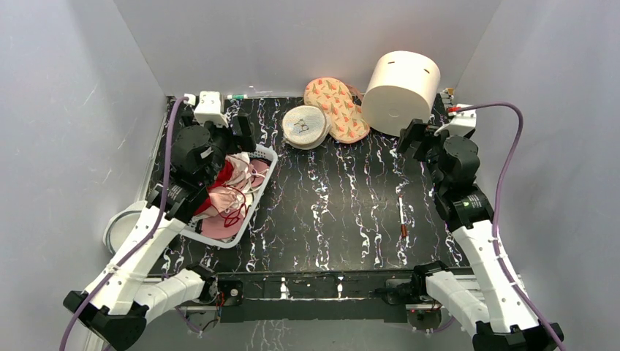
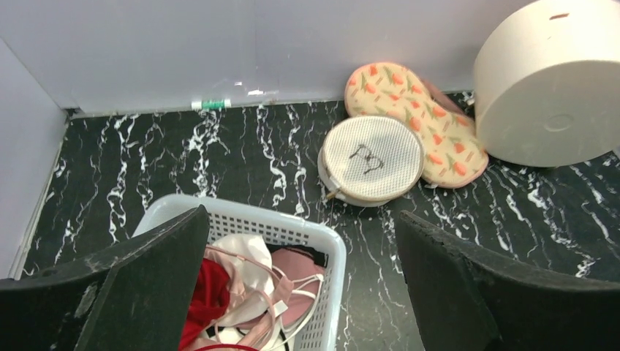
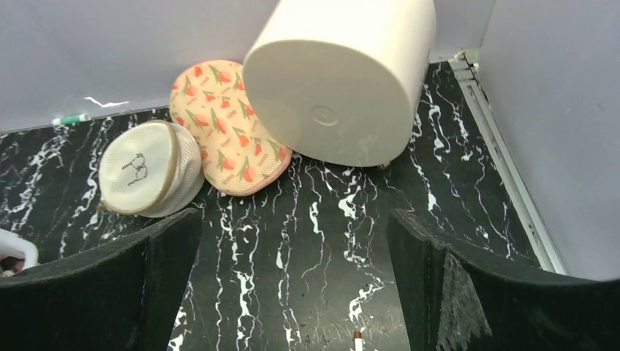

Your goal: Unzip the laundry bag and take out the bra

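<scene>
The laundry bag [image 1: 338, 108] is a peach, leaf-printed peanut-shaped pouch lying flat at the back of the table, leaning against a cream cylinder. It also shows in the left wrist view [image 2: 417, 121] and the right wrist view [image 3: 230, 139]. The bra is in the basket at left. My left gripper [image 1: 234, 142] is open and empty, above the far end of a white basket [image 2: 292, 227], well short of the bag. In its own view the left gripper [image 2: 301, 216] has its jaws wide apart. My right gripper [image 1: 418, 139] is open and empty, in front of the cylinder, right of the bag; its own view [image 3: 294, 213] shows bare table between the jaws.
A round cream mesh disc [image 1: 304, 126] overlaps the bag's left front edge. The big cream cylinder [image 1: 402, 91] stands at the back right. The basket [image 1: 259, 194] at left holds red and pink clothes. A thin pen [image 1: 401, 216] lies at right of centre. A green marker [image 1: 237, 96] lies by the back wall.
</scene>
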Robot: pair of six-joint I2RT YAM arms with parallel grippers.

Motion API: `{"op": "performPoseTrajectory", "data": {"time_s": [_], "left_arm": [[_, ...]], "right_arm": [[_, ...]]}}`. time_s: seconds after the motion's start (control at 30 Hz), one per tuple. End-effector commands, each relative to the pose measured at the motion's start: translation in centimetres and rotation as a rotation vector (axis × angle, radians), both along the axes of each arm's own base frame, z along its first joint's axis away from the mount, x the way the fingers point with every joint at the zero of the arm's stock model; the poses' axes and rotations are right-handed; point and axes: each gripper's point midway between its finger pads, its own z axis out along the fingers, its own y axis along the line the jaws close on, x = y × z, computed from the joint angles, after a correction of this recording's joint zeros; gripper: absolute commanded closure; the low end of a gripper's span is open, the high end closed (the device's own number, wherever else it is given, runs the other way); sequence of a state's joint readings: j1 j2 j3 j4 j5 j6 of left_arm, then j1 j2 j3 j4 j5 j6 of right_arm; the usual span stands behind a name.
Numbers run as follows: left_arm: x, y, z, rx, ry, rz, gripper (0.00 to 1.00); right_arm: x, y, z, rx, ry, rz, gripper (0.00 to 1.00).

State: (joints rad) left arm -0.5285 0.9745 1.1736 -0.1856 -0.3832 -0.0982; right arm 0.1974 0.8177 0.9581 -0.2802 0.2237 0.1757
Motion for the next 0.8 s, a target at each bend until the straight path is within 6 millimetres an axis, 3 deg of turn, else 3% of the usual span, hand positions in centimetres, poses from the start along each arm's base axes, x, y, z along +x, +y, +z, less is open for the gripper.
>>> {"op": "performPoseTrajectory", "data": {"time_s": [0.0, 0.23, 0.4, 0.77], "left_arm": [[1.0, 0.2, -0.8, -0.043, -0.032, 0.001, 0.02], [2.2, 0.3, -4.3, -0.058, -0.013, -0.003, 0.02], [2.5, -0.6, -6.0, -0.065, -0.007, -0.039, 0.02], [2.3, -5.6, -7.7, -0.082, 0.017, -0.21, 0.02]], "right_arm": [[0.7, -0.8, -0.2, 0.03, -0.031, -0.075, 0.02], [1.6, -0.9, -4.2, 0.126, 0.048, -0.158, 0.02], [2.1, 0.4, -6.7, 0.197, 0.075, -0.131, 0.02], [3.8, 5.2, -11.8, 0.363, 0.225, 0.016, 0.02]]}}
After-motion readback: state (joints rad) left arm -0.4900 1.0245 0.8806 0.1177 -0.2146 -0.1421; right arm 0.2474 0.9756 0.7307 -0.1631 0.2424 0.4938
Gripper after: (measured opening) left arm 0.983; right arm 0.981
